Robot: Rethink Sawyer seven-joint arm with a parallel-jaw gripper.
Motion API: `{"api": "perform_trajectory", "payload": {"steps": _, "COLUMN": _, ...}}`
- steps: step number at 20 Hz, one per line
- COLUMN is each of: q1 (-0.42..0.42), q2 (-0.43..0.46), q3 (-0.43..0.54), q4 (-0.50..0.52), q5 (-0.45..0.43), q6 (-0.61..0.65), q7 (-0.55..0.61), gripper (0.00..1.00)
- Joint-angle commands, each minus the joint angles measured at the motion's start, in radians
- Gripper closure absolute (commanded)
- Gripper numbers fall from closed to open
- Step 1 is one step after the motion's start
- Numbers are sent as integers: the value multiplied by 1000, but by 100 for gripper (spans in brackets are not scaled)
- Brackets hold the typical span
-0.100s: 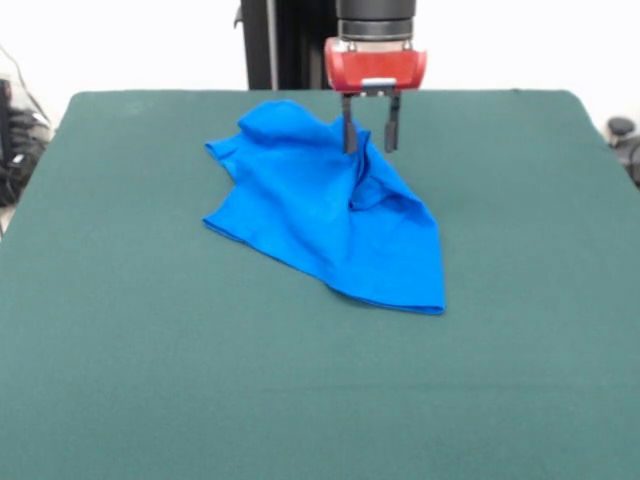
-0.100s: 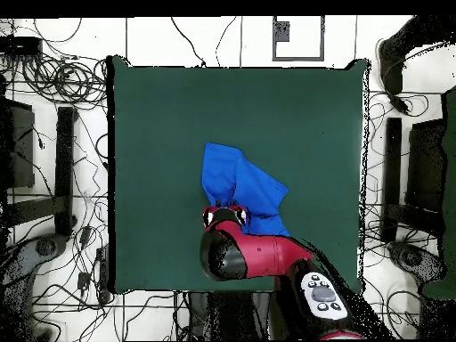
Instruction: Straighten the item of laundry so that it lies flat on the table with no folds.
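The item of laundry (image 1: 320, 210) is a bright blue shirt lying crumpled on the green table (image 1: 150, 350), a little beyond its middle. Folds bunch up along its far side, and a flatter corner points toward the near right. My gripper (image 1: 370, 148) hangs over that bunched far edge, open; my right finger stands over a raised fold, and my left finger is just off the cloth. In the overhead view the shirt (image 2: 239, 183) lies directly above the gripper (image 2: 224, 214) and the red arm, on the table (image 2: 160, 116).
Bare green cloth surrounds the shirt on all sides, widest toward the near edge in the front view. Cables and dark equipment (image 2: 62, 169) lie on the floor around the table. A dark object (image 1: 622, 135) sits beyond the right edge.
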Motion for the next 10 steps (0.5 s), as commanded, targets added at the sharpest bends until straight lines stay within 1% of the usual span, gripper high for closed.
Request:
{"api": "perform_trajectory", "payload": {"steps": 1, "q1": 28, "q2": 35, "q3": 57, "q4": 25, "q5": 44, "q6": 10, "q7": 186, "gripper": 100}}
{"api": "perform_trajectory", "payload": {"steps": 10, "q1": 27, "q2": 36, "q3": 58, "q4": 27, "q5": 41, "q6": 8, "q7": 185, "gripper": 100}}
